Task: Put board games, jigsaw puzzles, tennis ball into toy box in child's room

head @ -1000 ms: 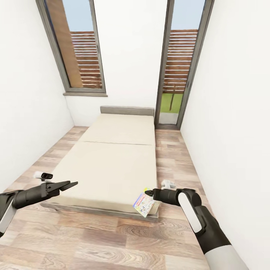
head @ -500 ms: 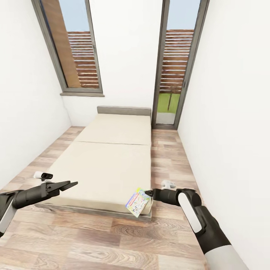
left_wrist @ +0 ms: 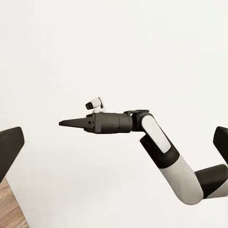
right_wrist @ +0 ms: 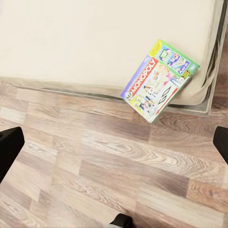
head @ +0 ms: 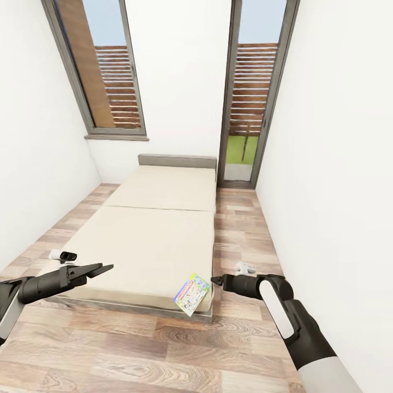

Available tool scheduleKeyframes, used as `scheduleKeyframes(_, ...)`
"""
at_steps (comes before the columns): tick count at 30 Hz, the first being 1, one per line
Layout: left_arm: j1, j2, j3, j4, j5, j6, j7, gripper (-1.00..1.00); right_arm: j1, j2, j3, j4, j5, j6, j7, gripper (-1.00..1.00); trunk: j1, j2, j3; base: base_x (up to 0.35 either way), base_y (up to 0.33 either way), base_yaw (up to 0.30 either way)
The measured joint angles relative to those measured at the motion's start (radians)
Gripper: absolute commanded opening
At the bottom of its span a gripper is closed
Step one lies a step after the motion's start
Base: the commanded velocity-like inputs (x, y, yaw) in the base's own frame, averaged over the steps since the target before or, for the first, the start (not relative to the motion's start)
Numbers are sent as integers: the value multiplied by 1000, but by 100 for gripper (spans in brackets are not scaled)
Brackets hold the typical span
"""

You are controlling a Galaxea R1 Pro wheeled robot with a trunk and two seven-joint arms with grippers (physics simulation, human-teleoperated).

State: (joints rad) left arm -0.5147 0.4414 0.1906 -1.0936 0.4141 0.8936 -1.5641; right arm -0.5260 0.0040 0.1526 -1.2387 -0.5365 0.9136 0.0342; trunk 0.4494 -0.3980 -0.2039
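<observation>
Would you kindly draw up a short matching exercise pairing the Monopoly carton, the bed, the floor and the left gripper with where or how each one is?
Things:
1. Monopoly carton
2. bed
3. floor
4. left gripper

States:
A. wood planks
B. open, holding nothing
C. plain cream top, grey headboard
D. overhanging the bed's near corner

Pairs: 1-D, 2-C, 3-A, 4-B

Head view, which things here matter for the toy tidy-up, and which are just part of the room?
For the job:
- Monopoly board game, at the bed's near corner, overhanging its edge
- bed
- right gripper, beside the game
- left gripper

Just there:
- window
- glass door
- wood floor
</observation>
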Motion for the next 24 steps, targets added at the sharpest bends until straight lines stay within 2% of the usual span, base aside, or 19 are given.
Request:
scheduleKeyframes(6,0,0,0,0,0,0,0,100,0,0,0,-3,-1,0,0,100,0,0,1,0,-3,-37)
scheduleKeyframes(16,0,0,0,0,0,0,0,100,0,-1,0,-3,-4,0,0,100,0,0,11,0,-5,-183)
scheduleKeyframes(24,0,0,-1,1,1,0,0,100,0,-1,0,-2,-3,0,0,100,0,0,20,0,-189,-200)
